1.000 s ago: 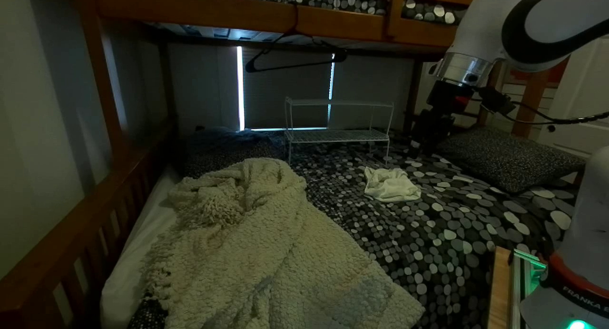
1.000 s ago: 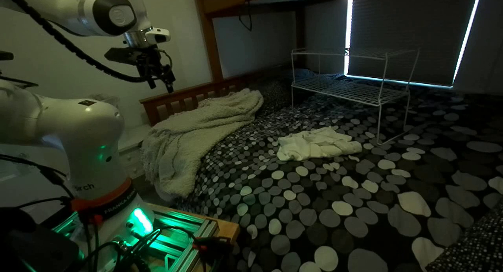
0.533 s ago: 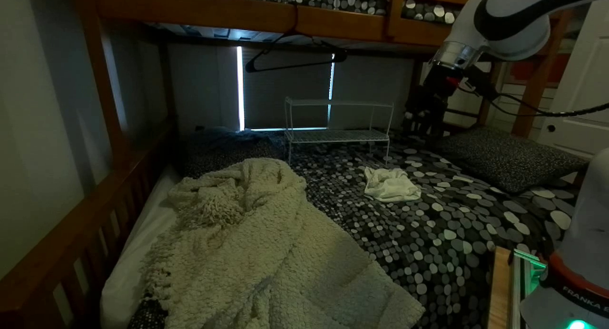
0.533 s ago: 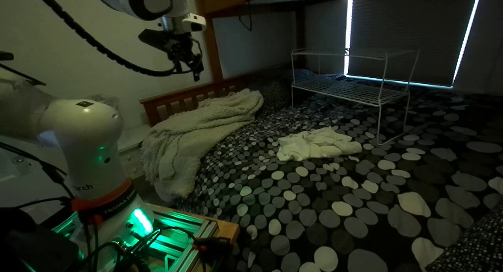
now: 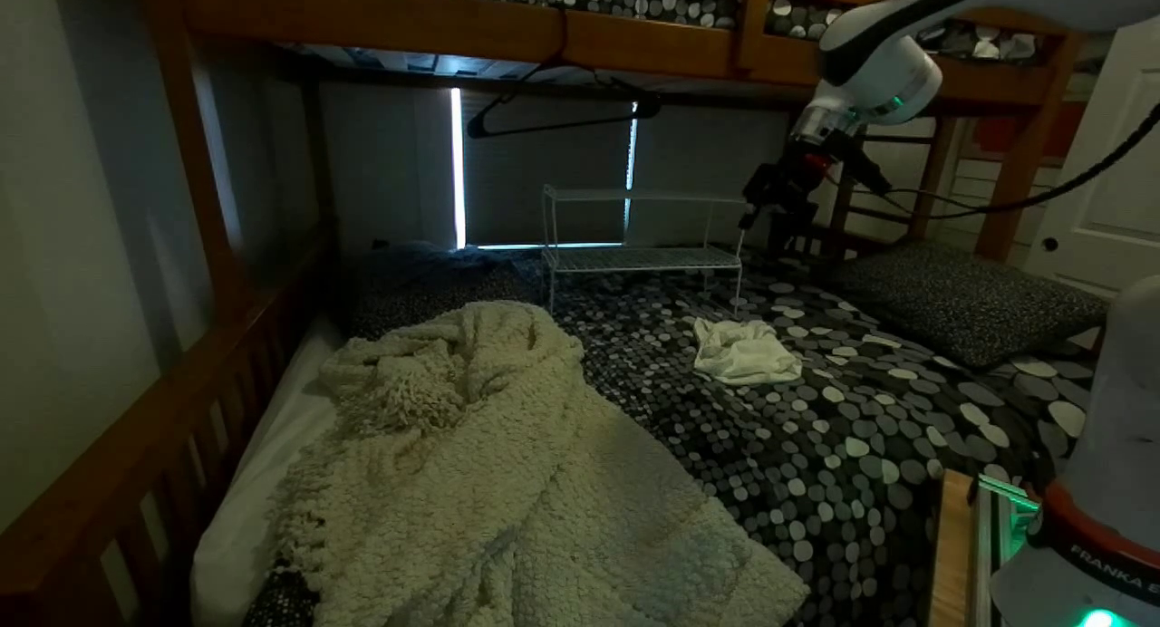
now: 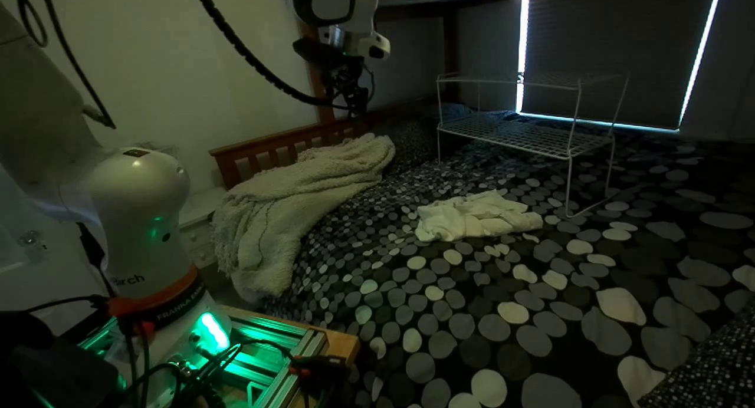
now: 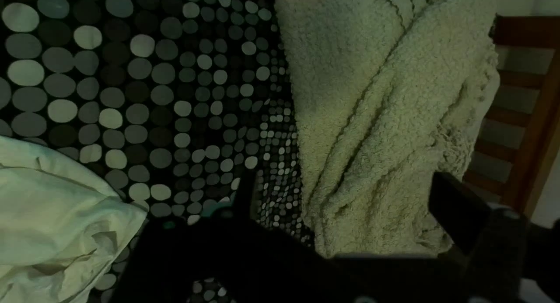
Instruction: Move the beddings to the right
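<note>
I hold my gripper (image 7: 344, 180) in the air above the dotted bedspread (image 7: 144, 97), its two fingers (image 7: 457, 209) spread wide apart. In the wrist view, the crumpled white cloth (image 7: 57, 224) lies on the bedspread at the left edge, and the cream blanket (image 7: 376, 119) shows below me, partly through the gap between my fingers. The blanket lies in loose folds near the slatted wooden rail (image 5: 109, 477), apart from the cloth. Beyond the cloth, in both exterior views, a white wire rack (image 5: 645, 260) stands upright on the bedspread. Farther back, behind the rack, a dark window shade (image 5: 546, 165) hangs down, bright light showing along its sides and bottom edge.
</note>
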Motion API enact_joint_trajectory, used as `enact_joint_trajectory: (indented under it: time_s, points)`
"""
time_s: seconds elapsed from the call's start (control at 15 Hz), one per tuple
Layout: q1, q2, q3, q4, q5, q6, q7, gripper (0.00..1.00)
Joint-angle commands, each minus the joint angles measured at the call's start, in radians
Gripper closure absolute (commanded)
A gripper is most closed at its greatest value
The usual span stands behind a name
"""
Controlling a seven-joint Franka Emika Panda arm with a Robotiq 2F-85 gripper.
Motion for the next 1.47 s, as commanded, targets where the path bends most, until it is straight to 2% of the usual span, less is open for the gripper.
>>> enact_joint_trajectory:
  time_s: [0.0,0.13,0.2,0.27,0.4,0.6,0.8,0.87,1.0,1.27,1.4]
  points:
    - [0.059,0.258,-0.132,0.177,0.194,-0.096,-0.115,0.00]
    - [0.035,0.384,-0.164,0.245,0.299,-0.153,-0.184,0.00]
    - [-0.115,0.447,-0.046,0.274,0.341,-0.173,-0.207,0.00]
    - [-0.163,0.502,-0.030,0.297,0.358,-0.157,-0.214,0.00]
    - [-0.272,0.596,0.043,0.362,0.344,-0.079,-0.186,0.00]
    - [-0.394,0.688,0.128,0.416,0.272,0.116,-0.133,0.00]
    - [-0.443,0.720,0.201,0.420,0.228,0.359,-0.090,0.00]
    - [-0.486,0.693,0.232,0.404,0.222,0.282,-0.110,0.00]
    - [-0.493,0.709,0.256,0.410,0.208,0.361,-0.092,0.00]
    - [-0.493,0.710,0.262,0.421,0.203,0.366,-0.083,0.00]
    - [-0.474,0.764,0.268,0.428,0.186,0.462,-0.052,0.00]
